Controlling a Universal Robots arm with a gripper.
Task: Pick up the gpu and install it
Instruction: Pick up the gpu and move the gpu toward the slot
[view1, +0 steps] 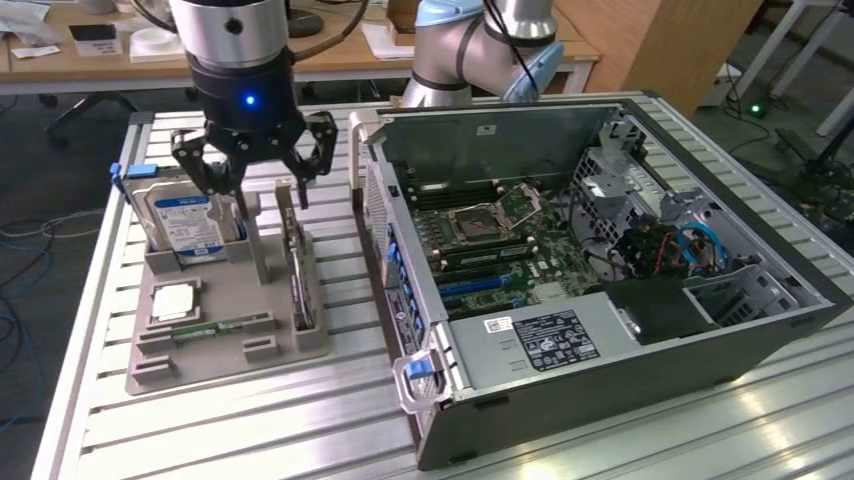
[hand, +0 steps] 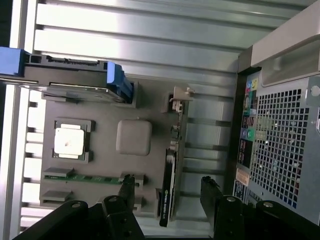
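The gpu (view1: 299, 272) stands on edge in a slot of the grey parts tray (view1: 227, 365), its silver bracket pointing toward the back of the table. In the wrist view the gpu (hand: 170, 175) appears edge-on as a thin dark and green strip. My gripper (view1: 262, 186) hangs open just above the tray, a little behind the gpu's upper edge. Through the wrist camera my gripper (hand: 167, 187) has one black finger (hand: 127, 186) on each side of the card, with clear gaps and no contact.
On the tray are a hard drive (view1: 187, 225) with blue rails, a square processor (view1: 176, 300) and a memory stick (view1: 214, 328). The open computer case (view1: 747, 330) lies at the exterior view's right, motherboard (view1: 494, 250) exposed. Its rear panel (hand: 280, 145) sits close beside the tray.
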